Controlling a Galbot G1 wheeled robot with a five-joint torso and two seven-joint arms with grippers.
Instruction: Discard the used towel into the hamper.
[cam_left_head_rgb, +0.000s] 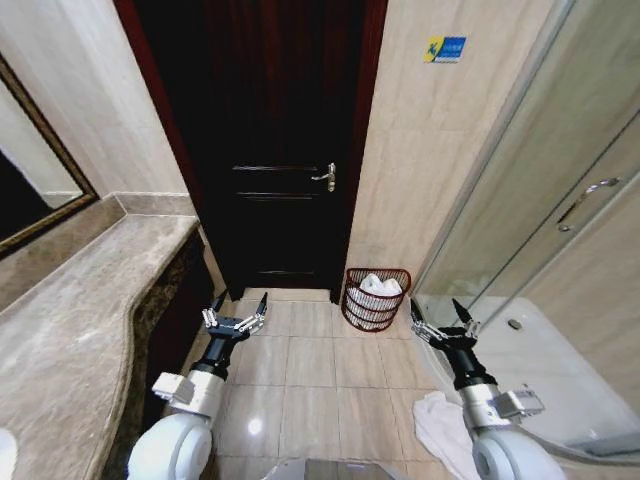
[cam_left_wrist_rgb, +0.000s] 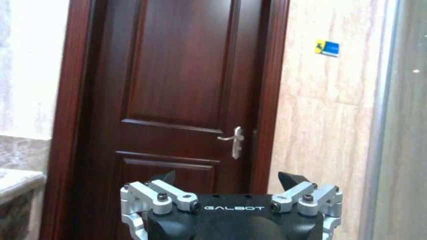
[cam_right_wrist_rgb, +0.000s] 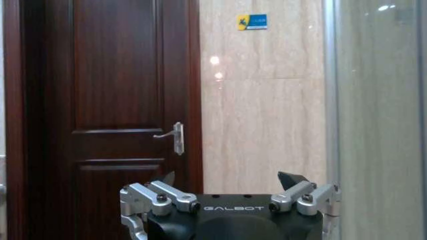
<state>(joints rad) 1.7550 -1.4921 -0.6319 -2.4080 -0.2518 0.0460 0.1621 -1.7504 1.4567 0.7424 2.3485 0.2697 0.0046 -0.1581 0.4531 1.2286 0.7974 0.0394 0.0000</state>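
Note:
The hamper (cam_left_head_rgb: 376, 300), a round red-brown wire basket, stands on the tiled floor against the wall beside the dark door, with white cloth (cam_left_head_rgb: 380, 285) inside it. A white towel (cam_left_head_rgb: 436, 424) lies crumpled on the floor next to my right arm's base. My left gripper (cam_left_head_rgb: 240, 301) is open and empty, held level well above the floor to the left of the hamper. My right gripper (cam_left_head_rgb: 435, 309) is open and empty too, just right of the hamper. Both wrist views face the door, with the left gripper (cam_left_wrist_rgb: 227, 178) and right gripper (cam_right_wrist_rgb: 227, 176) showing spread fingers.
A dark wooden door (cam_left_head_rgb: 270, 140) with a metal handle (cam_left_head_rgb: 325, 177) is shut straight ahead. A stone counter (cam_left_head_rgb: 80, 320) runs along the left under a mirror. A glass shower enclosure (cam_left_head_rgb: 560, 230) closes off the right. Tiled floor (cam_left_head_rgb: 310, 365) lies between the arms.

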